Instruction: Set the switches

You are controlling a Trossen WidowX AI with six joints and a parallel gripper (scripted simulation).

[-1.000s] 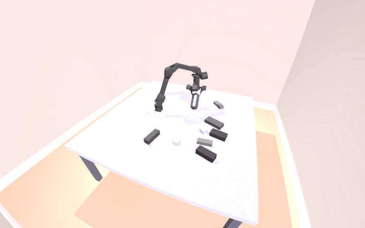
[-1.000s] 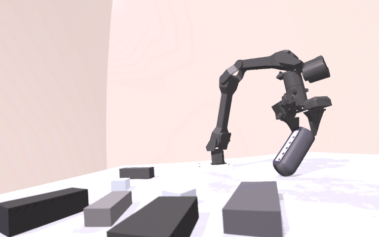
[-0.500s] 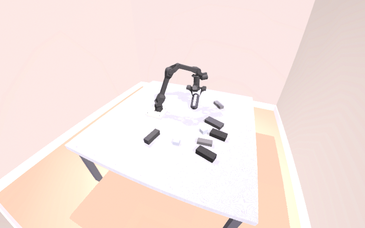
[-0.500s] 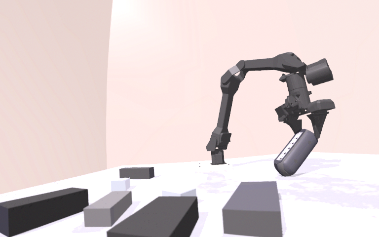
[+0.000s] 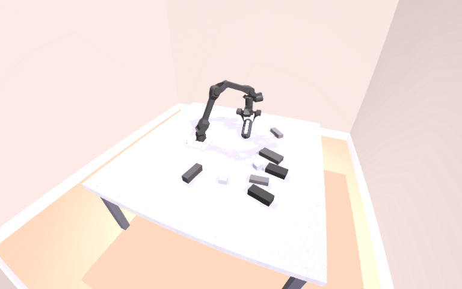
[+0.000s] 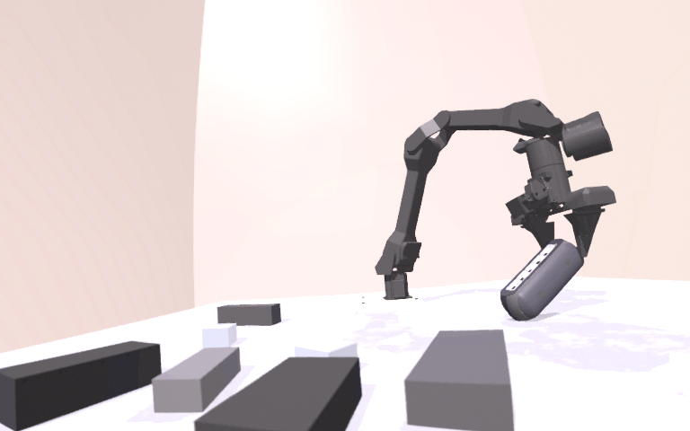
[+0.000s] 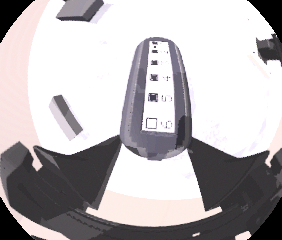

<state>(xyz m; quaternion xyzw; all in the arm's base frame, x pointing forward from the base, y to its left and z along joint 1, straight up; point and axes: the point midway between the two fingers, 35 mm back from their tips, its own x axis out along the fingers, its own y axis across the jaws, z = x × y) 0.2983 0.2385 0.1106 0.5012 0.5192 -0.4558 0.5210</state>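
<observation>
The dark grey controller unit [image 5: 244, 135] [image 6: 552, 283] [image 7: 132, 102] is tilted steeply, its upper end between the fingertips and its lower end at or just above the bench [image 5: 176, 204]. My gripper [image 5: 248, 119] [image 6: 565, 250] [image 7: 155, 139] is shut on the unit's sides at that end. The white underside label [image 6: 531, 267] [image 7: 165, 111] faces the wrist camera. Its square 6, nearest the fingers, is empty. Squares 5, 4, 3 and 2 look filled. Square 1, at the far end, is too small to read surely. The rocker switches are hidden on the other side.
A grey block [image 5: 276, 132] [image 7: 66, 117] lies near the unit. A dark grey block [image 5: 271, 155] [image 6: 458, 363], black blocks [image 5: 276, 170] [image 5: 260, 195], a light grey block [image 5: 258, 180] and white cubes [image 5: 257, 165] [image 5: 222, 180] lie farther forward. Another dark block [image 5: 192, 173] lies left.
</observation>
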